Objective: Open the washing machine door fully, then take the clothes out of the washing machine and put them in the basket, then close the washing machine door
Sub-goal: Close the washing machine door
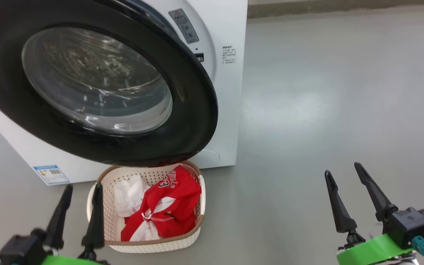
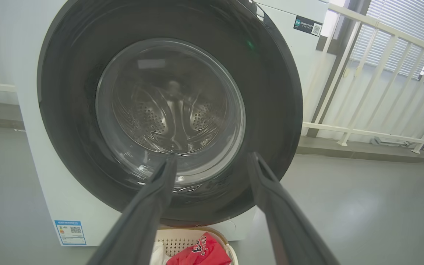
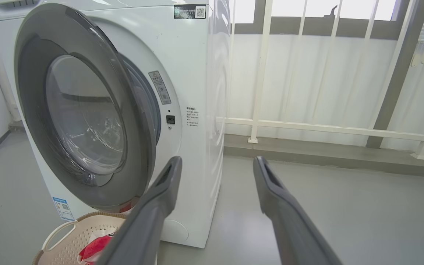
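The white washing machine stands at the upper left. The washing machine door, with a black rim and a glass bowl, hangs partly ajar; in the right wrist view the door stands off the machine front on its latch side. Below it on the floor sits the cream basket, holding the red and white clothes. My left gripper is open just left of the basket, with nothing in it. My right gripper is open and holds nothing, over bare floor at the right. The drum shows through the glass.
A white railing on a low kerb runs behind and to the right of the machine. Grey floor stretches to the machine's right. A blue label marks the machine's lower front corner.
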### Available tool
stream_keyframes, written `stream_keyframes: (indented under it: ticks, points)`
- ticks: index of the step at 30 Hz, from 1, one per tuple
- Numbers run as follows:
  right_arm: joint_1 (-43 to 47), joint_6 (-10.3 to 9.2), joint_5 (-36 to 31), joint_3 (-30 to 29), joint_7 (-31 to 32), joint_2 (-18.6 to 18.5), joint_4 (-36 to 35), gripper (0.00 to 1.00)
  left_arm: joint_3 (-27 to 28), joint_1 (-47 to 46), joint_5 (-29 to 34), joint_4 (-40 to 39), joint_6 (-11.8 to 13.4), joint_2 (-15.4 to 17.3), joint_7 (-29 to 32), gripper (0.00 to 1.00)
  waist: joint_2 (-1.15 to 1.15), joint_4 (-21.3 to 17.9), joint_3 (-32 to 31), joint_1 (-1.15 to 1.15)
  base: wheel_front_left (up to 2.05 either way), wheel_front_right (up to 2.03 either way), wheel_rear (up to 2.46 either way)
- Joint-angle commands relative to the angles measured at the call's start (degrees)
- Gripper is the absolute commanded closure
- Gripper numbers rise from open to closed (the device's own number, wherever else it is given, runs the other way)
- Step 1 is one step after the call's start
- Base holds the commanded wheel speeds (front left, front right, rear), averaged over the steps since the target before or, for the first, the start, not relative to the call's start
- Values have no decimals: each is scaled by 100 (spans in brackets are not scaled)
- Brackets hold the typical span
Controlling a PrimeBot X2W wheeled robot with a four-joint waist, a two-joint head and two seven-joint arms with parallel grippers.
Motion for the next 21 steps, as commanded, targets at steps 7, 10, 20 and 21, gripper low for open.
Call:
stream_keyframes:
  ticks: [7, 10, 20, 21]
  points:
    - [111, 20, -46, 47, -36, -10, -182, 0, 614, 443, 431, -286, -193, -214, -68, 0, 0, 61, -232, 0, 0, 0, 0]
    - [192, 20, -43, 1, -36, -10, -222, 0, 732, 628, 682, -368, -267, -279, -68, 0, 0, 94, -286, 0, 0, 0, 0]
    - [330, 20, 41, 52, -36, -9, -278, 0, 974, 848, 1239, -441, -439, -503, -68, 0, 0, 151, -380, 0, 0, 0, 0]
    - [329, 20, 41, 58, -36, -9, -276, 0, 992, 854, 1258, -438, -458, -528, -68, 0, 0, 150, -385, 0, 0, 0, 0]
